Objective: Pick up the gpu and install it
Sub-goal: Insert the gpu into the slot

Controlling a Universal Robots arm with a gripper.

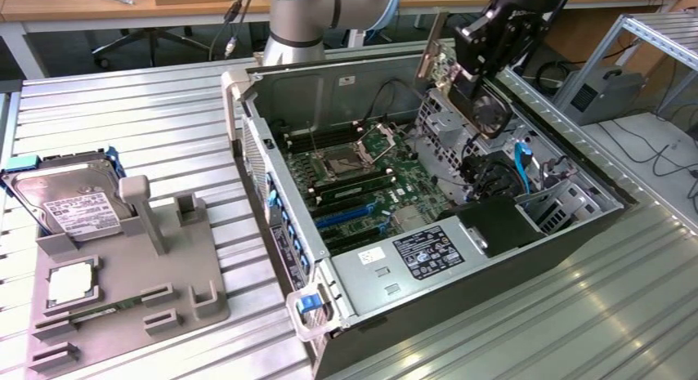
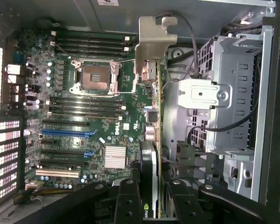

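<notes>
Over the open computer case (image 1: pixel 436 315), at one o'clock in the exterior view, I am hanging with my wrist tipped down toward the motherboard (image 2: pixel 84 116). My hand (image 2: pixel 151 205) is pinching the gpu (image 2: pixel 149 158) edge-on, its silver bracket (image 2: pixel 151 42) at the far end, above the board and not yet seated. A silver drive cage (image 2: pixel 233 93) is crowding just beside the card, and one black cable (image 2: pixel 194 46) is looping past the bracket. At eight o'clock on the desk (image 1: pixel 131 110), a grey holder (image 1: pixel 196 274) is carrying one hard drive (image 1: pixel 65 202), one processor chip (image 1: pixel 71 282) and one memory stick (image 1: pixel 104 310).
</notes>
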